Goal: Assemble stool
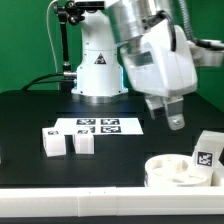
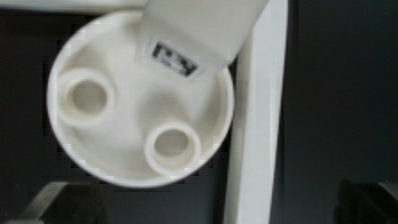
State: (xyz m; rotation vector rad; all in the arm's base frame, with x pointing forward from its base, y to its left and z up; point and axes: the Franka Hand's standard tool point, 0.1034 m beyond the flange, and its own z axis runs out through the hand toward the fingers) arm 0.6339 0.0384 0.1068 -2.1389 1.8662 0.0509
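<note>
One leg by the seat bears a square marker.

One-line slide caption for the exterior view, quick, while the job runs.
Open gripper hovers above the round white plastic disc seat; two blocky white legs wait near the marker board.

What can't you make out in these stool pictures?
Seat: wrist view, the leg covers part of it.
That leg: wrist view, cut off by the picture's edge.
Its tag: wrist view, too blurred to read.
Gripper: exterior view, motion-blurred.
</note>
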